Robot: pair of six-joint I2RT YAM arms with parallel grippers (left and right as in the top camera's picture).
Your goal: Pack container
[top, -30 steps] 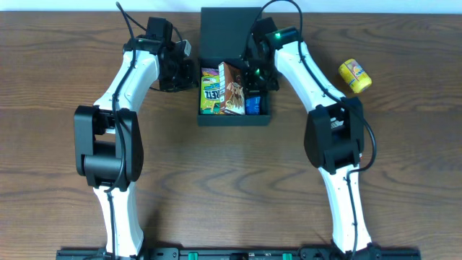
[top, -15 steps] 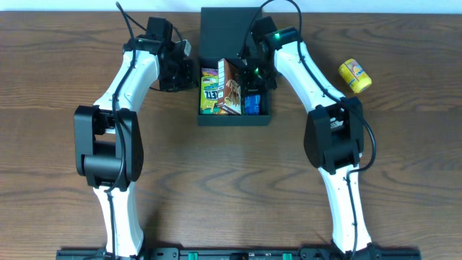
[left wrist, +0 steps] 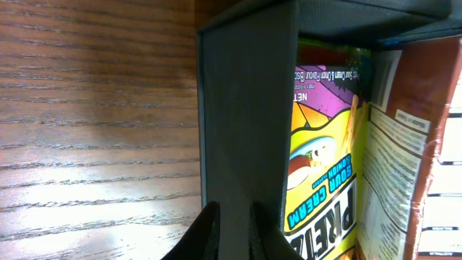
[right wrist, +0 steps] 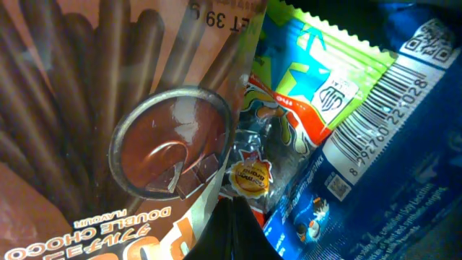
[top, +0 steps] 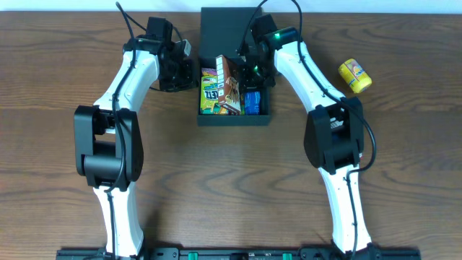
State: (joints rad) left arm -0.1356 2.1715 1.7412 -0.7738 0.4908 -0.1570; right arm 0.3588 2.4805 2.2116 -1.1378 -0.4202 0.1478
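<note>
The dark square container sits at the table's far middle, its flap lid open to the back. It holds a yellow-green pretzel packet, a brown chocolate-stick packet standing on edge, and a blue packet. My left gripper is just outside the container's left wall, both fingers on the outer side. My right gripper is inside the container, shut, with its tips against the edge of the brown packet, beside the blue packet.
A yellow can lies on the wooden table to the right of the container, beyond the right arm. A green-edged packet lies under the blue one in the right wrist view.
My right gripper has shifted a little left inside the container, and the brown packet has been tipped towards the pretzel packet. More of the blue packet shows. The left arm has not moved.
</note>
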